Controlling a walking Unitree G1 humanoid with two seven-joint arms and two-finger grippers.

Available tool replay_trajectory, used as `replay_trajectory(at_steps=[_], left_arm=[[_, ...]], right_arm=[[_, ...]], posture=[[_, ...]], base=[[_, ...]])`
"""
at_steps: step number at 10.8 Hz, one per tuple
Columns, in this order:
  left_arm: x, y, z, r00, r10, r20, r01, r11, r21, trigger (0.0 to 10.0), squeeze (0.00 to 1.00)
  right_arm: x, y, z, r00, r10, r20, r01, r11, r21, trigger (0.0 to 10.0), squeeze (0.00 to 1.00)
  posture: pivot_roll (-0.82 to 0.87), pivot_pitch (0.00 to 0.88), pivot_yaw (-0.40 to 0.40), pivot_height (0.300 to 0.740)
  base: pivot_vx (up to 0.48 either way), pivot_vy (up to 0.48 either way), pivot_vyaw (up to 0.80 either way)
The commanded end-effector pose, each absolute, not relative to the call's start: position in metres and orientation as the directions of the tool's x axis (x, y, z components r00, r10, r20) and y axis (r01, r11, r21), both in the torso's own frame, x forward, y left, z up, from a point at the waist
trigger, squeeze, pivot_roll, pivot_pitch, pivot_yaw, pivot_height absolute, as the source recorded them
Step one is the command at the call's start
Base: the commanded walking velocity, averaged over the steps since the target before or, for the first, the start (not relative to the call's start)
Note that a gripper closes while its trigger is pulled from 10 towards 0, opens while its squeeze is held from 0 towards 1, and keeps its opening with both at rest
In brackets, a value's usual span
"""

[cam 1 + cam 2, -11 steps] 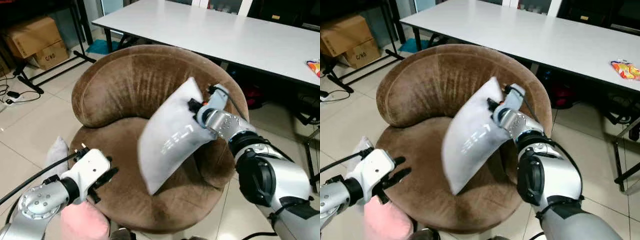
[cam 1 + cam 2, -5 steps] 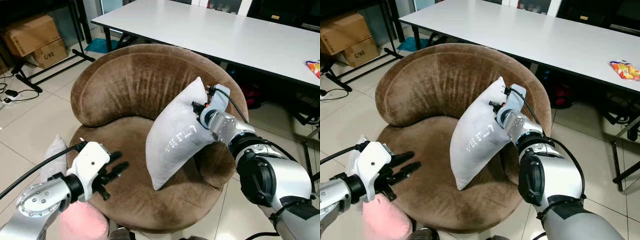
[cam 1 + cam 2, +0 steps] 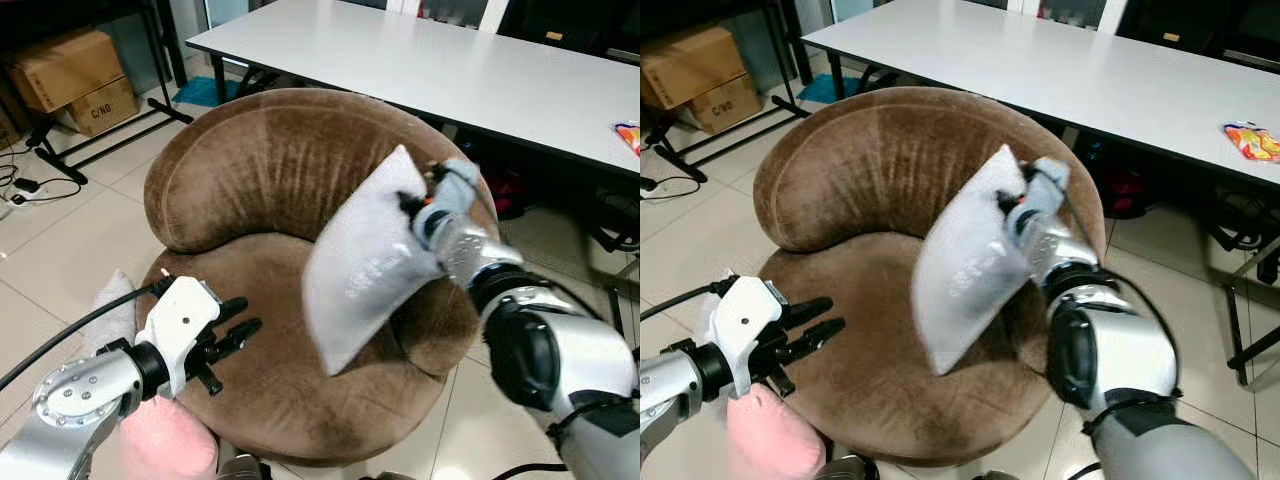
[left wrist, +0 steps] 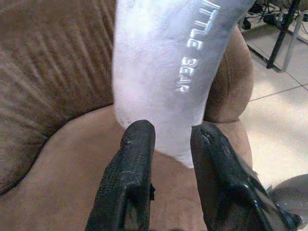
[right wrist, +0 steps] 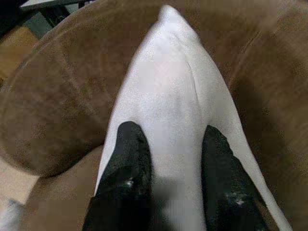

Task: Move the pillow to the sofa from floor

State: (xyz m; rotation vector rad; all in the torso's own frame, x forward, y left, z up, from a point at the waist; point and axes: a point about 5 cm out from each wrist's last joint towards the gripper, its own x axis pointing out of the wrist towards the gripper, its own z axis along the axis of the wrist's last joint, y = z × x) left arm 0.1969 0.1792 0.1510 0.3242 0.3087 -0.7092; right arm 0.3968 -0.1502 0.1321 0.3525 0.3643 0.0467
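Note:
A silvery white pillow (image 3: 365, 255) with raised lettering hangs tilted over the seat of a round brown velvet sofa chair (image 3: 260, 170). My right gripper (image 3: 415, 205) is shut on the pillow's upper right edge, by the chair's right armrest. In the right wrist view its fingers (image 5: 127, 144) pinch the pillow (image 5: 168, 82) from both sides. My left gripper (image 3: 240, 318) is open and empty, low over the front left of the seat. In the left wrist view it (image 4: 173, 130) points at the pillow's lower corner (image 4: 163, 62), a little short of it.
A pink cushion (image 3: 170, 445) and a pale cushion (image 3: 110, 310) lie on the tiled floor at the chair's front left. A long white table (image 3: 420, 60) stands behind the chair, with a snack packet (image 3: 628, 130) on it. Cardboard boxes (image 3: 70, 75) sit at the back left.
My right gripper has carried the pillow to the right, toward the chair's right armrest. The left gripper reached forward over the seat and its fingers spread open.

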Motion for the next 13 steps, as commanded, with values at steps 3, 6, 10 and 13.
replay_trajectory(at_steps=[3, 6, 10, 13], left_arm=[[0.212, 0.183, 0.157, 0.779, -0.544, -0.312, 0.612, 0.768, 0.188, 10.0, 0.0], [0.223, 0.186, 0.143, 0.879, -0.377, -0.293, 0.456, 0.845, 0.28, 10.0, 0.0], [0.217, 0.182, 0.133, 0.96, -0.206, -0.192, 0.256, 0.921, 0.295, 10.0, 0.0], [0.216, 0.187, 0.136, 0.977, -0.158, -0.141, 0.193, 0.941, 0.278, 10.0, 0.0]], right_arm=[[0.404, -0.189, 0.165, 0.989, 0.07, -0.133, -0.026, 0.951, 0.307, 10.0, 0.0], [0.396, -0.209, 0.162, 0.992, 0.094, -0.086, -0.078, 0.981, 0.179, 10.0, 0.0], [0.299, -0.189, 0.145, 0.996, 0.065, 0.053, -0.069, 0.995, 0.078, 10.0, 0.0], [0.237, -0.171, 0.122, 0.991, 0.027, -0.131, -0.024, 0.999, 0.028, 10.0, 0.0]], posture=[[0.02, 0.0, -0.02, 0.74], [0.02, 0.0, -0.027, 0.74], [-0.04, 0.0, -0.001, 0.74], [-0.04, 0.0, 0.001, 0.74]], base=[[0.0, 0.0, 0.0], [0.0, 0.0, 0.0], [0.0, 0.0, 0.0], [0.0, 0.0, 0.0]])
